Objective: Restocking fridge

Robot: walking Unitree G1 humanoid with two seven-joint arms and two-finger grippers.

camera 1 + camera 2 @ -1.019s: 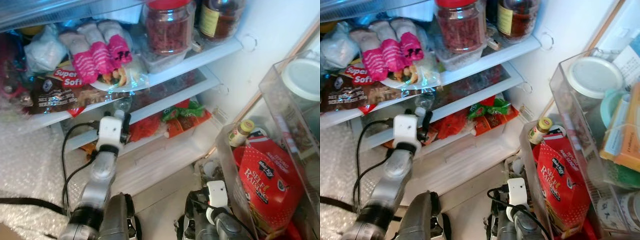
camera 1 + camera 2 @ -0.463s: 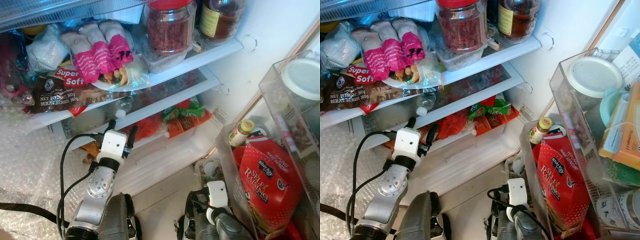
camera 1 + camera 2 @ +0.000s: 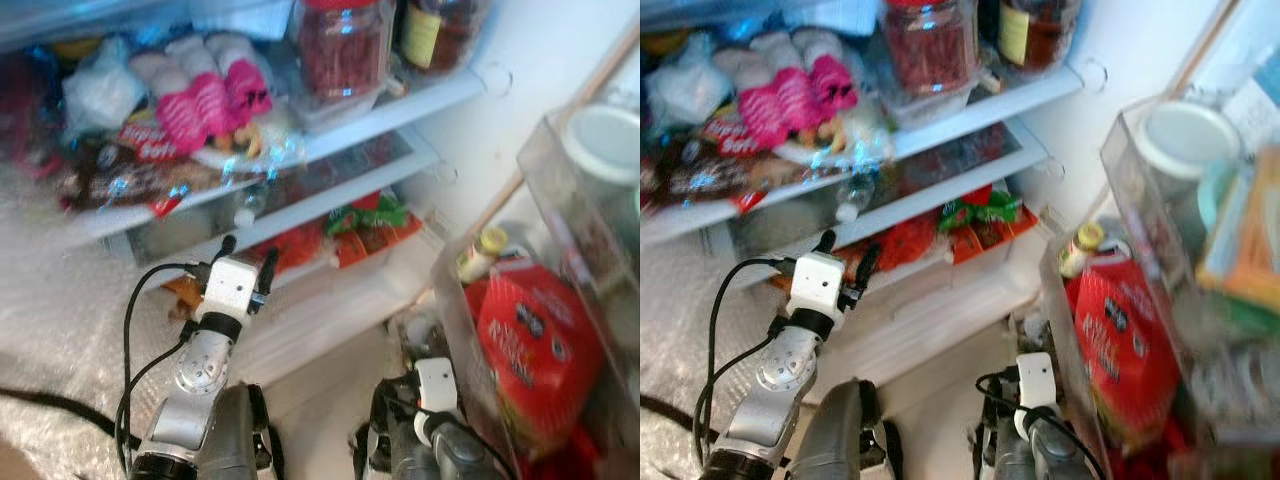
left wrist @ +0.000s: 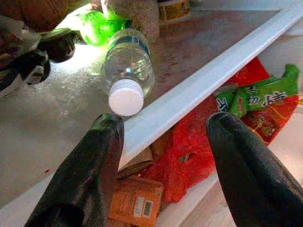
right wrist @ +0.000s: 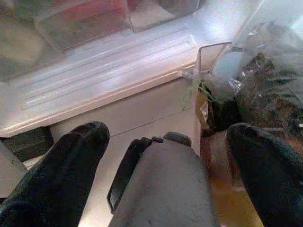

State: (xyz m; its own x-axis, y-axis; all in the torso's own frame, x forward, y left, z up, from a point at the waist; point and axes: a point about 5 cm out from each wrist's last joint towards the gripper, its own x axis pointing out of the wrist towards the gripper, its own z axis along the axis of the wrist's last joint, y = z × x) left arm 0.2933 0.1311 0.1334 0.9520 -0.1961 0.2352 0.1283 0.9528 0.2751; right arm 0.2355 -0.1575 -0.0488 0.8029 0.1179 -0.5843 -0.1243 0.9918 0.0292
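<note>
- The water bottle (image 4: 127, 64) lies on its side on the fridge's glass shelf (image 4: 57, 113), white cap towards us, near the shelf's front edge; green bottles (image 4: 97, 26) sit behind it.
- Our left end effector (image 4: 163, 130) hangs just in front of that shelf edge, fingers spread wide, empty, not touching the bottle. In the head view it sits at the level of the crisper drawer (image 3: 330, 305).
- Below the shelf: red and green snack packs (image 4: 246, 97) and an orange packet (image 4: 135, 201) in the drawer.
- Upper shelf holds a bread bag (image 3: 130, 165), pink-wrapped packs (image 3: 215, 100), a red-lidded jar (image 3: 340, 45). The head views are blurred.
- The door bin (image 3: 1140, 300) on our right holds a red flour bag (image 3: 1120, 335) and a small bottle (image 3: 1077, 248).
- Our right end effector (image 5: 165, 142) is low by the fridge base, fingers apart, holding nothing, idle.
- Step, as we judge it: the bottle looks placed, left arm clear of the shelf. Next likely means fetching another item, or pushing the bottle deeper so it can't roll off.
</note>
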